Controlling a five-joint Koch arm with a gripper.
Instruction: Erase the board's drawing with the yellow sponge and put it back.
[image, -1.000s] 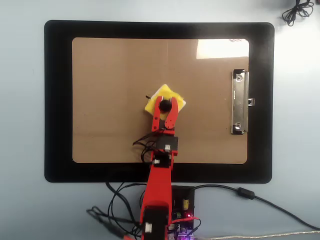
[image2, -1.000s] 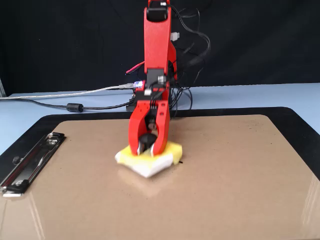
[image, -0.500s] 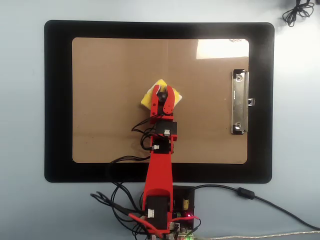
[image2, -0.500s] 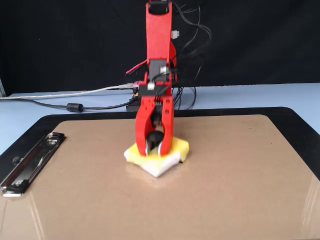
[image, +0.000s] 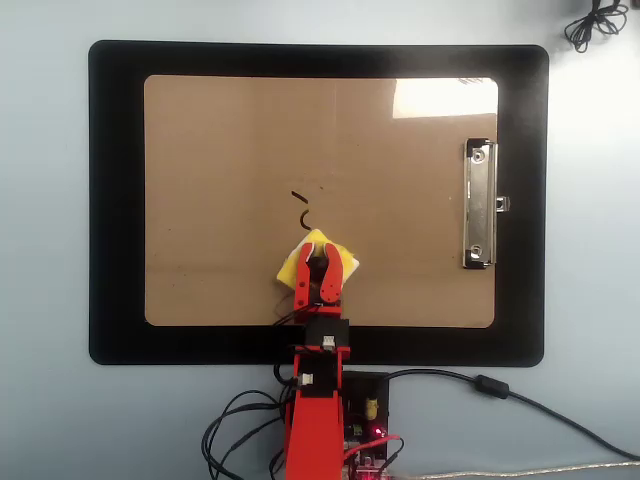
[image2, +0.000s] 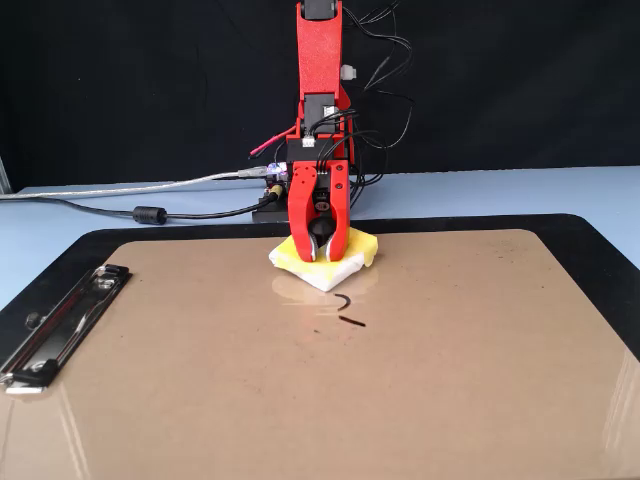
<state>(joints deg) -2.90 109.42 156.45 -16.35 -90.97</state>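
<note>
In the overhead view the red gripper (image: 320, 268) is clamped on the black knob of the yellow sponge (image: 312, 252), which lies flat on the board (image: 220, 200) near its 6 o'clock edge. Just beyond the sponge, toward 12 o'clock, remnants of the drawing (image: 303, 212) show: a curl and a short dash. The silver clip (image: 479, 205) sits at 3 o'clock, with the black mat (image: 115, 200) beneath the board.

Light: bright, even, from above me.
Glare: white patch on the board (image: 445, 97).
Focus: sharp; my shadows are faint.
</note>
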